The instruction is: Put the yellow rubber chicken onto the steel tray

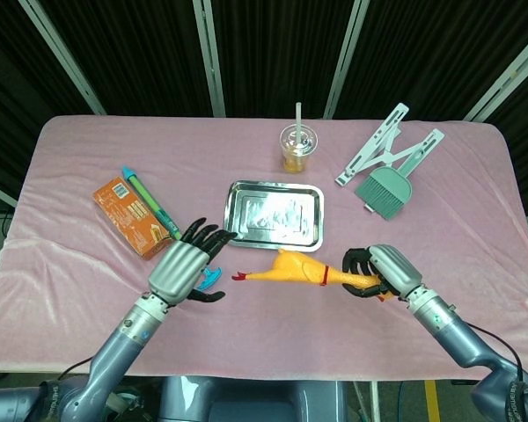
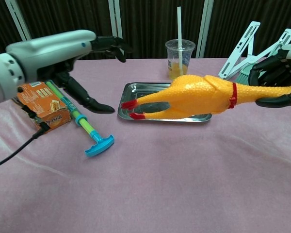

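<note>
The left hand (image 1: 187, 268) hides part of the blue-green pump (image 1: 155, 208).

Rubbery chicken (image 2: 199, 94) in my right hand (image 1: 380, 271), bumpy with a soft sheen. The tray (image 1: 275, 214) is polished steel, mirror-bright. Pink cloth (image 1: 79, 264) is matt and faintly wrinkled. The cup (image 1: 297, 148) is clear glossy plastic, the box (image 1: 130, 216) printed card. My left hand (image 1: 183, 269): grey shell, black fingers.

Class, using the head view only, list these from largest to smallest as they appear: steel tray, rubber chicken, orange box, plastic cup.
1. Steel tray
2. Rubber chicken, though it is lifted nearer the camera, so its place is unsure
3. Orange box
4. Plastic cup
</note>
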Robot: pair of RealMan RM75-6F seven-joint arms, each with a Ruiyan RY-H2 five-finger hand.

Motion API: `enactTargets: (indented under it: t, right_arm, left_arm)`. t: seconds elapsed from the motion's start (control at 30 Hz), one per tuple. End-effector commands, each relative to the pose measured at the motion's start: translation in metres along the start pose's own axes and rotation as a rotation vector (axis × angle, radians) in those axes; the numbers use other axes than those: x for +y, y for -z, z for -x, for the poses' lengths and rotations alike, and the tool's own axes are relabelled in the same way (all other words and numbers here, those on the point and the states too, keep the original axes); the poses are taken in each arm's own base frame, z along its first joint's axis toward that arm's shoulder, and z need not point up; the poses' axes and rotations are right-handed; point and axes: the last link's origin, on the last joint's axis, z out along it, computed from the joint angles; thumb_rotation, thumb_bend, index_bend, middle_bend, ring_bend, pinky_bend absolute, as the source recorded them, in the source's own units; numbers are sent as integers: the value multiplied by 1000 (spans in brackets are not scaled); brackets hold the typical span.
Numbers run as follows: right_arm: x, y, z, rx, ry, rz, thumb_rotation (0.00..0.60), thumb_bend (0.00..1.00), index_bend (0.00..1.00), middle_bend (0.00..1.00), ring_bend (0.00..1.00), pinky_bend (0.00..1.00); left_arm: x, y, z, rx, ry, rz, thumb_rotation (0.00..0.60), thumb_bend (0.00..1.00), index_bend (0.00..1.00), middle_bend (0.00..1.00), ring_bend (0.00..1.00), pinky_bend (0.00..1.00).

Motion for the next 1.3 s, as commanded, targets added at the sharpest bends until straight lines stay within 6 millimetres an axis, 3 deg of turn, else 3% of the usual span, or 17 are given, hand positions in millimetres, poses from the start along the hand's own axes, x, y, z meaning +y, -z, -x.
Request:
enactTargets:
  t: [0.03, 0.23, 0.57, 0.8, 1.07, 1.2, 1.3]
  right_arm:
    - [-4, -3, -1, 2, -5, -3, 600, 415, 929, 725, 746, 853]
    - [-12, -6, 0, -7, -16, -16, 600, 415, 929, 725, 746, 853]
    - [-18, -4, 5, -22, -21, -33, 600, 416, 929, 725, 746, 853]
    - [-22, -1, 6, -27, -25, -50, 600, 416, 929, 725, 747, 853]
    - [-28, 3, 9, -32, -28, -73, 600, 416, 930, 725, 746, 853]
    - [-31, 4, 10, -38, -33, -80, 600, 416, 930, 725, 746, 854]
    - [-32, 4, 11, -41, -37, -82, 600, 416, 931, 725, 746, 856]
  left_arm:
    - [21, -16, 5, -10, 17, 35, 600, 24, 106, 151, 98, 38]
    - [42, -33, 11, 20, 27, 34, 600, 24, 111, 156, 98, 38]
    - [59, -51, 16, 9, 39, 15, 600, 36, 131, 159, 98, 38]
    - [65, -56, 23, -21, 45, 12, 600, 124, 152, 182, 121, 56]
    - [74, -61, 28, -19, 71, 31, 600, 429, 338, 383, 325, 286]
    - [78, -61, 29, 9, 71, 56, 600, 560, 483, 544, 473, 530]
    - [77, -61, 30, 37, 66, 67, 600, 620, 587, 654, 571, 631]
